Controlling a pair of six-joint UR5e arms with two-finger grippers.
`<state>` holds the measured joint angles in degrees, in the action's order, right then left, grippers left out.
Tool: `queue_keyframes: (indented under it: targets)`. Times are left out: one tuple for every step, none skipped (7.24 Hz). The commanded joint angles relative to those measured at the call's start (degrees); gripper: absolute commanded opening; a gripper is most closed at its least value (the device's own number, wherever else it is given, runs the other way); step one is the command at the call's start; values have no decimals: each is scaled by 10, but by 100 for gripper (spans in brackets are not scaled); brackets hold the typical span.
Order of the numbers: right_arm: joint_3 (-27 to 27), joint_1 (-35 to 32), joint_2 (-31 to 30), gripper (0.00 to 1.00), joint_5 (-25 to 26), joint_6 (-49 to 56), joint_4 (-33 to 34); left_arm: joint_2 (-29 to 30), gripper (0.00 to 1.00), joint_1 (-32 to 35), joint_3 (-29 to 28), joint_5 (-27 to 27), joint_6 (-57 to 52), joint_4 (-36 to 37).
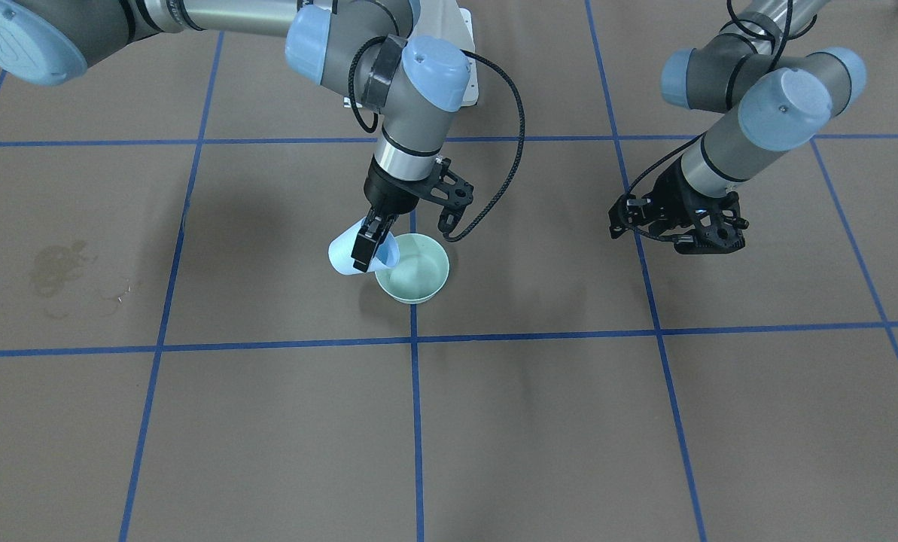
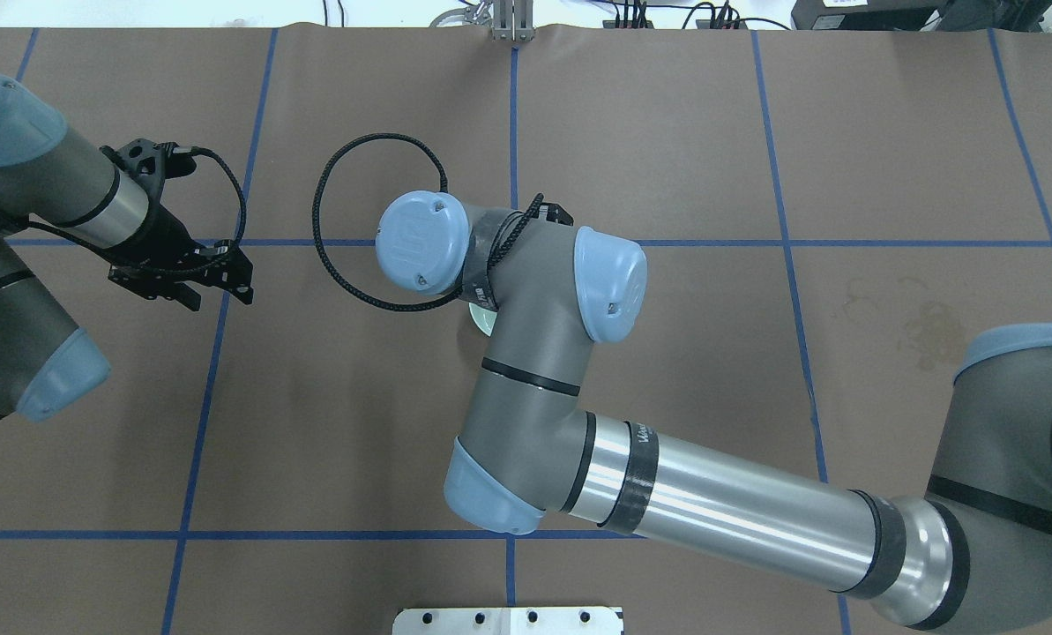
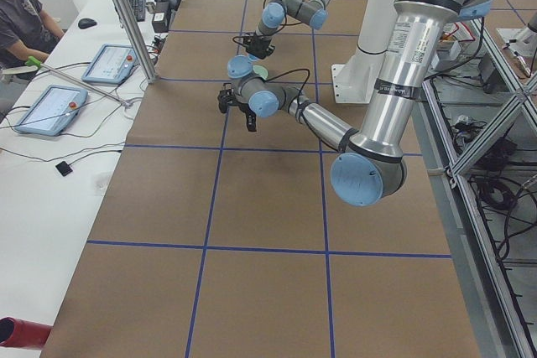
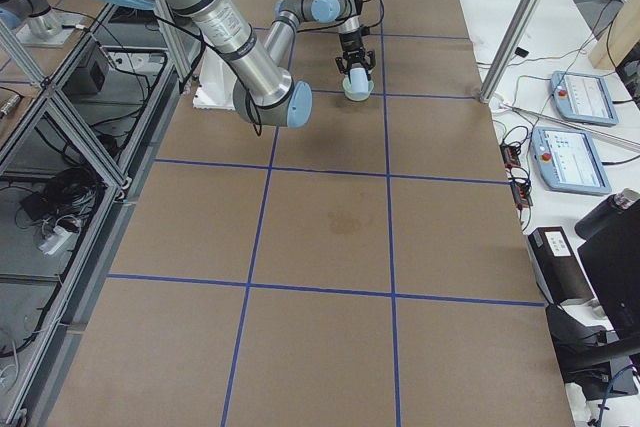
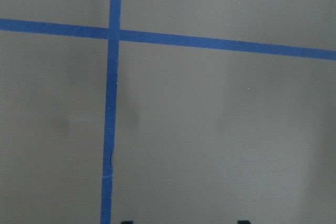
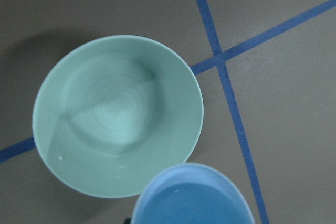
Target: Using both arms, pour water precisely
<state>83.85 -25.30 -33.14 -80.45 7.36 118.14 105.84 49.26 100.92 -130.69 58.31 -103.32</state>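
Pale-blue and thin-walled, the cup (image 1: 339, 256) looks like plastic. The right gripper (image 1: 363, 252) has it held around the outside near the rim, with the jaws well apart across it. The cup is tipped mouth-first over a mint-green bowl (image 1: 418, 290), which stands on the brown table (image 1: 268, 436) beside a crossing of blue tape lines (image 1: 416, 421).

In the right wrist view the water (image 6: 118, 121) shows only as faint rings and a few white glints in the bottom of the bowl. I cannot tell whether any remains in the cup. The left gripper (image 1: 680, 229) hangs well apart over bare table, fingers spread and holding nothing.

The cup is probably light and smooth. A hard squeeze may flex it, and a slack one may let it slip. A hold on the wall just below the rim, away from the pouring lip, suits it best. There is little water, and it should run quickly once the lip dips, so the tilt wants to be slow. The bowl looks light too and might slide if nudged. The free gripper could steady its rim.
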Motion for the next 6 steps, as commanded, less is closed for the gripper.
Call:
queue_keyframes:
  targets:
    - [-41,9,24,0,28,42,29,-12,73,2,1,0,-14,0]
    - [-70,11,43,0,40,62,45,-12,73,1,0,0,-14,0]
    - [-71,11,55,0,42,84,58,-13,73,1,-1,0,-14,0]
    - [-72,12,56,0,47,92,71,-16,73,2,0,0,-14,0]
    - [-80,19,58,0,67,92,72,-17,73,2,2,0,-13,0]
    - [-90,24,59,0,83,93,72,-22,73,2,4,0,-13,0]
